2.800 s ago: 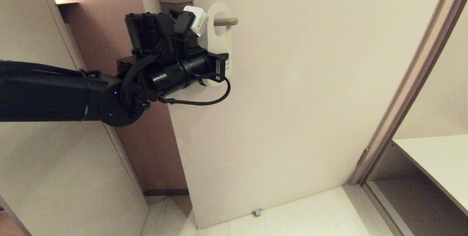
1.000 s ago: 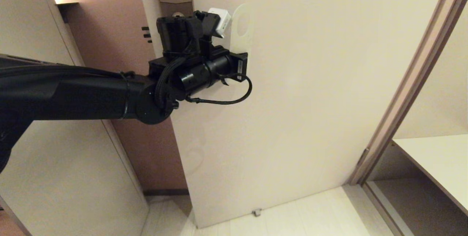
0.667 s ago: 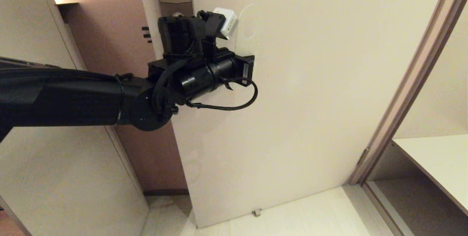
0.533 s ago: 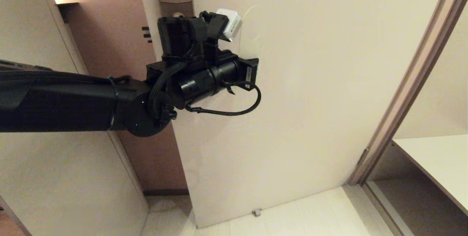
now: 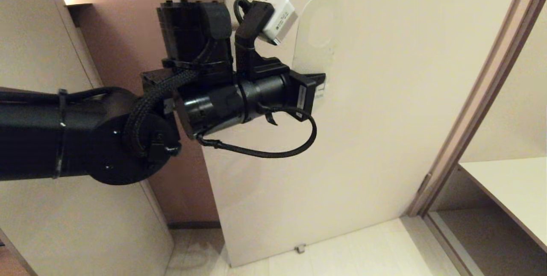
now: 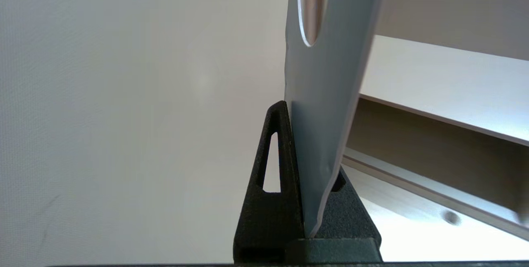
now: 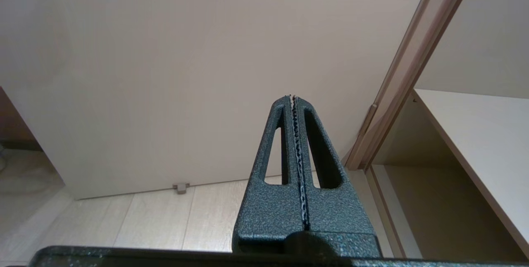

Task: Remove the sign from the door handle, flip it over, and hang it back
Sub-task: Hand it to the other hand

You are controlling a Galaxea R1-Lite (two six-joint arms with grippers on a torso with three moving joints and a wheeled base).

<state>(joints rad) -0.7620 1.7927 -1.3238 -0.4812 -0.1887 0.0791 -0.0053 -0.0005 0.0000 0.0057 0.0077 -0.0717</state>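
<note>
Sign [image 5: 315,41] now off handle — carried rightward w/ left arm.

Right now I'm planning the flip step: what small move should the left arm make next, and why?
Probably roll the wrist to turn the sign over. The left gripper is shut on its lower end, the sign hangs free in front of the door, off the handle, white side facing the head camera.

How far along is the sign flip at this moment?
Done: the sign is off the handle, held in front of the door with nothing through its oval hole. In hand: the left gripper is shut on the sign's lower end; the white face shows in the head view, blue-grey in the left wrist view. Left: turning it over and hanging it back. The right gripper is shut, empty.
</note>
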